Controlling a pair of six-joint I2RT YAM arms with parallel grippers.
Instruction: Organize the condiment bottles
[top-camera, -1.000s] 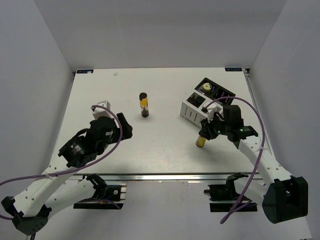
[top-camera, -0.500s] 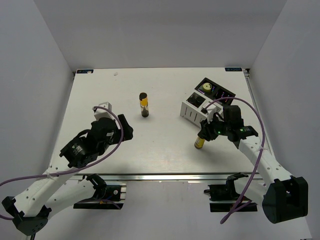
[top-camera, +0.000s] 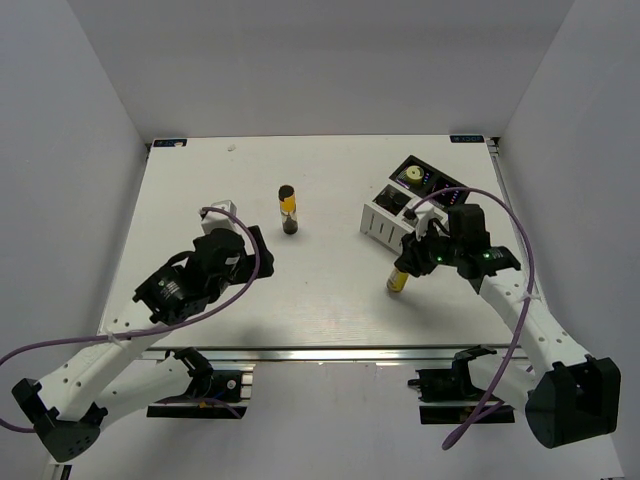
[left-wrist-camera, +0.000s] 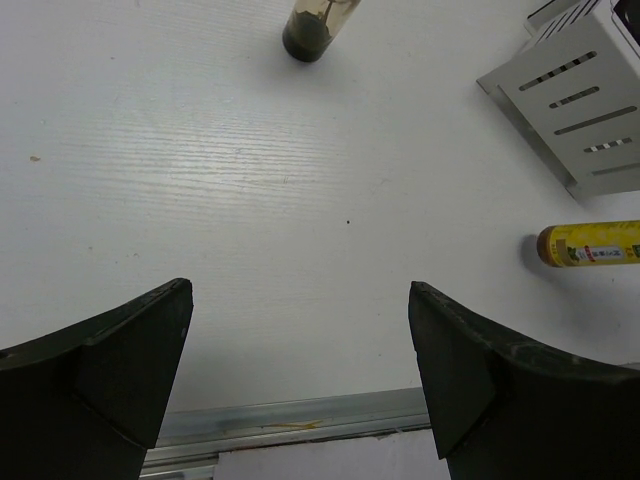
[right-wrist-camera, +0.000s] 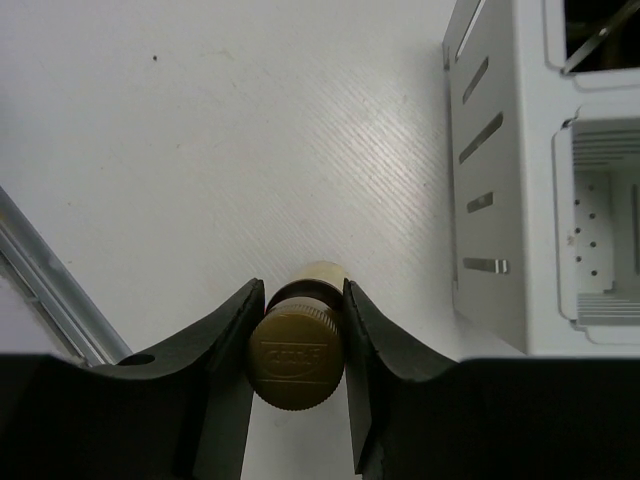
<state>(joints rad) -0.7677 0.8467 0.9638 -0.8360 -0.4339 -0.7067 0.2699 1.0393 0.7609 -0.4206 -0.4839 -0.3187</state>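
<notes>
Right gripper (right-wrist-camera: 298, 305) clamped on amber-yellow bottle (top-camera: 398, 284) just in front of white rack (top-camera: 383, 222), left gripper (left-wrist-camera: 298, 300) spread wide over counter (top-camera: 330, 295), well left of rack

The table (top-camera: 330, 290) is white with a fine ribbed grain. The rack (left-wrist-camera: 580, 110) is white, striped by dark slots. The amber-yellow bottle (left-wrist-camera: 590, 245) has a dull gold-brown cap and a printed label. The slim bottle (top-camera: 288, 210) is yellow under a black cap and dark at its base. The left gripper (left-wrist-camera: 298, 330) and right gripper (right-wrist-camera: 297, 300) are black.
</notes>
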